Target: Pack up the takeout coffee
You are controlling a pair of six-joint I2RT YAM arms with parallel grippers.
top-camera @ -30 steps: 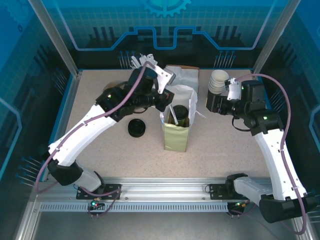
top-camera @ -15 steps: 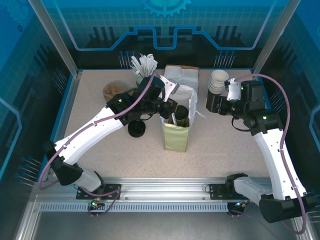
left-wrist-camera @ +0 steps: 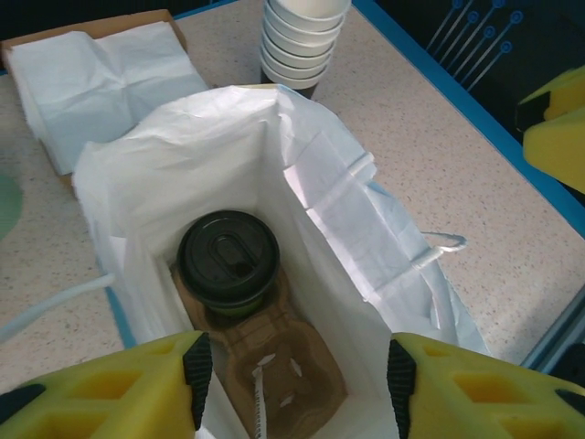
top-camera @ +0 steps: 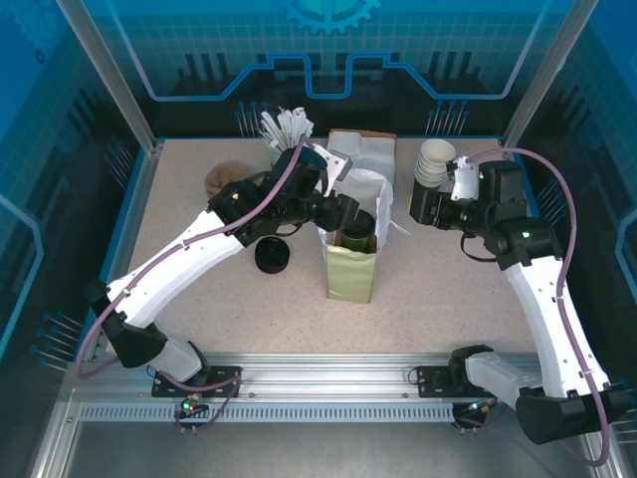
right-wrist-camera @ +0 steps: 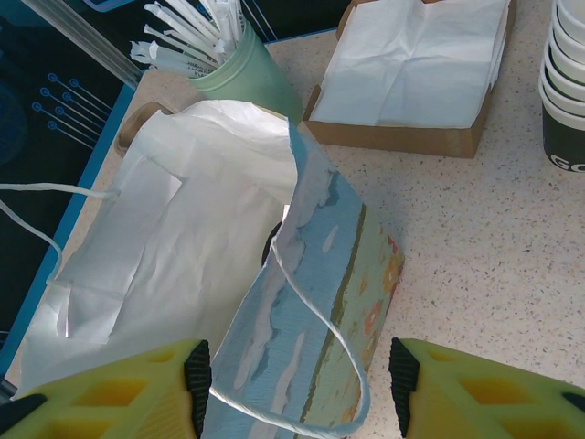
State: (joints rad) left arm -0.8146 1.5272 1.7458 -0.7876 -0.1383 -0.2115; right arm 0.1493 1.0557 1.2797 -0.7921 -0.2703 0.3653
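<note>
I read the packing as nearly done. The small olive-green paper cup with the round black plastic lid (left-wrist-camera: 228, 257) stands upright inside the tall white-lined paper bag (left-wrist-camera: 137, 183). It sits in 1 well of a brown cardboard carrier (left-wrist-camera: 283, 361) at the bag's bottom. I judge the carrier is there to keep the cup from tipping.

My left claw (left-wrist-camera: 297, 368) hangs just above the bag's mouth, spread wide and holding nothing. That suits a cup already let go. My right claw (right-wrist-camera: 292, 384) sits at the bag's right side, also spread wide and holding nothing. The bag's printed wall and string handle lie in front of it. I take it as ready to steady the bag, but I cannot tell whether it touches.

Counting, all placed from the bag:
- 1 bag, 1 lidded cup and 1 carrier inside it.
- 1 stack of lidless white-rimmed cups (top-camera: 433, 159), behind and to the right.
- 1 cardboard tray of white napkins (right-wrist-camera: 393, 135), directly behind.
- 1 mint-green holder of wrapped sticks (right-wrist-camera: 247, 78), behind and to the left.
- 1 loose pile of black lids (top-camera: 271, 256), just to the left.
</note>
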